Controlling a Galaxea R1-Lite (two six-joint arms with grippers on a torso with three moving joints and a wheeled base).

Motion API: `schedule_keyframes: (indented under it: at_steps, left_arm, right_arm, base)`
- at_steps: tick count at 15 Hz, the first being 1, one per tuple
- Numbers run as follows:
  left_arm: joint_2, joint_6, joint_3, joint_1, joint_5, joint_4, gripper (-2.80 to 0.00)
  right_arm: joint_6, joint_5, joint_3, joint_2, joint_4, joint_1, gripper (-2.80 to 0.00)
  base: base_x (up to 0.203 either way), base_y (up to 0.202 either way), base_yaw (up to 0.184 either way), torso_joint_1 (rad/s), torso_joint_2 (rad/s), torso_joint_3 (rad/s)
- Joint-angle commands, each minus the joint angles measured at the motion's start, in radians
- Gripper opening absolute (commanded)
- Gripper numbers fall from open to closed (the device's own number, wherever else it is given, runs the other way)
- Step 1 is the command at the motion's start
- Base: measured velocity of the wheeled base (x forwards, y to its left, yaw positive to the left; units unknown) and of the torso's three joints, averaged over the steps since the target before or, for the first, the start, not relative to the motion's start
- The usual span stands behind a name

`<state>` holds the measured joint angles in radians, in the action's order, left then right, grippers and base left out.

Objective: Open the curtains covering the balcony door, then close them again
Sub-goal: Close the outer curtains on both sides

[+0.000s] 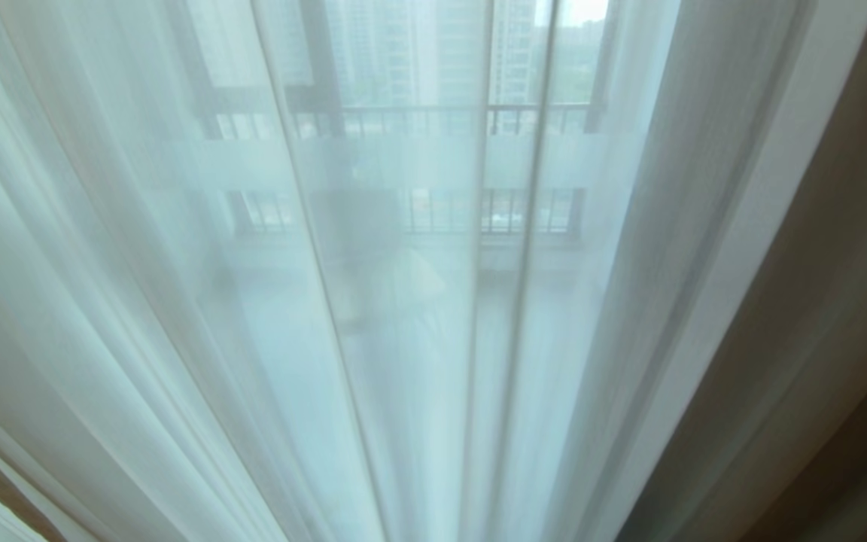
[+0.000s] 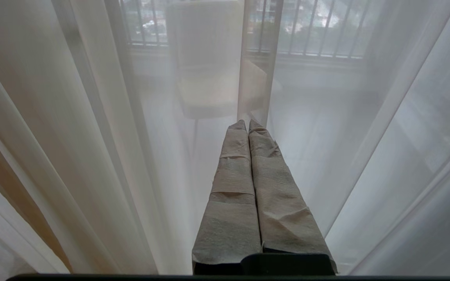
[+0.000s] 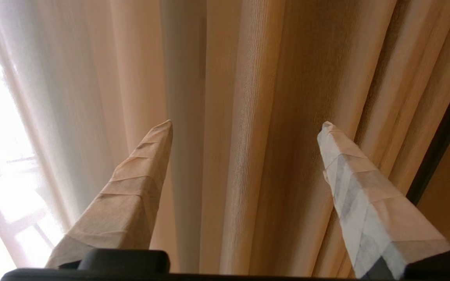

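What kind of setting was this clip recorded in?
Probably a high-rise flat, at its balcony: white sheers and a beige drape hang before glass, with a barred railing and tower blocks beyond.

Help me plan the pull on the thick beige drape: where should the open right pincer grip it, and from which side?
Grip one raised vertical pleat of the thick beige drape, straight on from the room side. The right pincer faces it with fingers spread either side of a fold, so closing there should pinch fabric.

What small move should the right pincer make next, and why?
Probably ease forward and shut on a pleat of the thick drape. The right pincer is open and empty, with the folds right before it, and the sheer curtain alone covers the glass.
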<state>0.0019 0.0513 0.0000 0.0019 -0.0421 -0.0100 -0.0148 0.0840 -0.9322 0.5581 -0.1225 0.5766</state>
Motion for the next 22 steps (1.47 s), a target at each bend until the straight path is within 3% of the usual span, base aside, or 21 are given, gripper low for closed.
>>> schedule_keyframes:
  at_steps: [1, 5, 11, 17, 22]
  left_arm:
    - [0.0, 0.001, 0.0, 0.0, -0.001, 0.0, -2.8]
    - [0.0, 0.001, -0.001, 0.0, -0.001, 0.0, -2.8]
    - [0.0, 0.001, 0.0, 0.001, -0.001, -0.001, -2.8]
    - [0.0, 0.001, 0.0, 0.001, -0.001, -0.001, -2.8]
    - [0.0, 0.001, -0.001, 0.001, -0.001, 0.001, -2.8]
  right_arm:
    - [0.002, 0.0, 0.031, -0.001, 0.047, 0.027, 0.0]
    - [0.013, 0.0, 0.051, 0.002, 0.131, 0.04, 0.0]
    - [0.017, 0.0, 0.044, 0.037, 0.144, 0.051, 0.0]
    - [0.057, 0.002, 0.01, 0.282, 0.346, 0.096, 0.0]
    - [0.08, 0.007, -0.12, 0.504, 0.466, 0.098, 0.0]
  base:
    - [0.0, 0.0, 0.0, 0.0, 0.0, 0.0]
    - [0.0, 0.0, 0.0, 0.0, 0.0, 0.0]
    - [0.0, 0.0, 0.0, 0.0, 0.0, 0.0]
    - [0.0, 0.0, 0.0, 0.0, 0.0, 0.0]
    - [0.0, 0.0, 0.0, 0.0, 0.0, 0.0]
